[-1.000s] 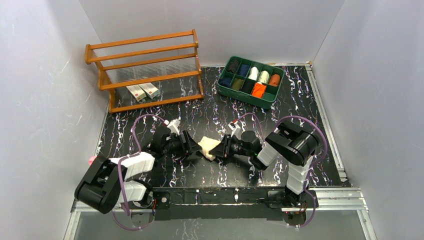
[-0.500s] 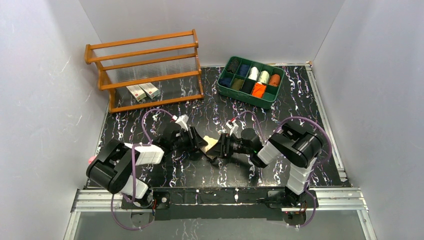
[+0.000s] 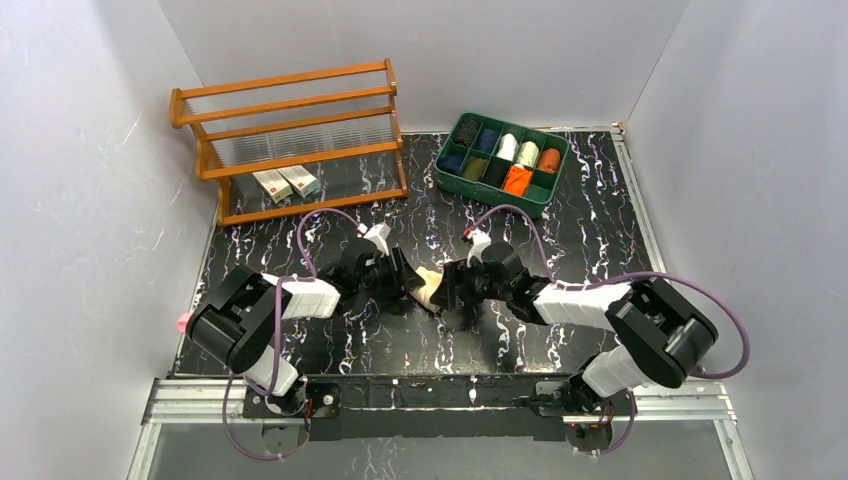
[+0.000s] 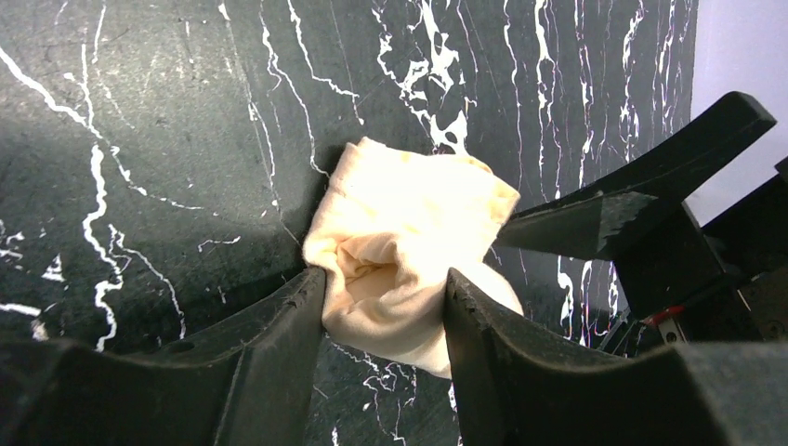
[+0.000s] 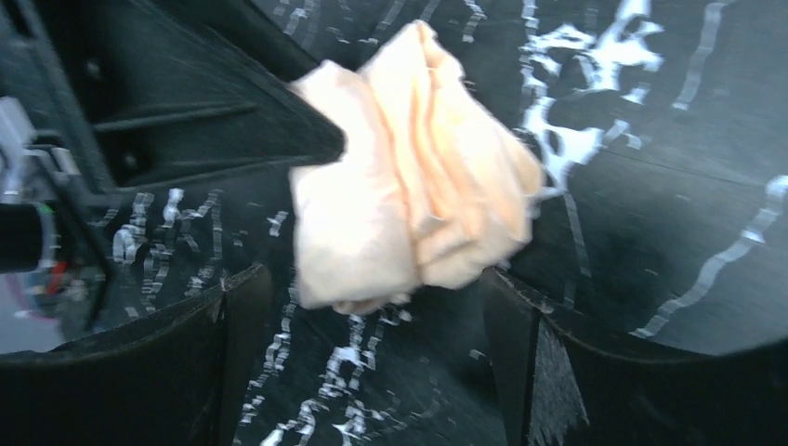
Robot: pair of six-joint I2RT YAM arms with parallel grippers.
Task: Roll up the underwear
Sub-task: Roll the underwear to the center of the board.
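The pale tan underwear (image 3: 430, 288) is a bunched wad held just over the black marbled mat at mid-table. My left gripper (image 3: 412, 285) is shut on its near end; in the left wrist view both fingers press into the cloth (image 4: 409, 251) from either side. Facing it from the right, my right gripper (image 3: 452, 291) is open. In the right wrist view its fingers stand wide apart, and the cloth (image 5: 418, 214) hangs just beyond them, untouched. A bright orange underwear (image 3: 516, 180) lies in the green tray (image 3: 536, 208).
The green tray at the back right holds several dark, white and orange rolls. A wooden rack (image 3: 290, 140) stands at the back left with two small boxes (image 3: 285, 183) on its lowest shelf. White walls close in both sides.
My right gripper has opened and let go of the tan underwear. My left gripper closed further on it and carried it slightly away from me. The right arm's elbow swung out to the right.
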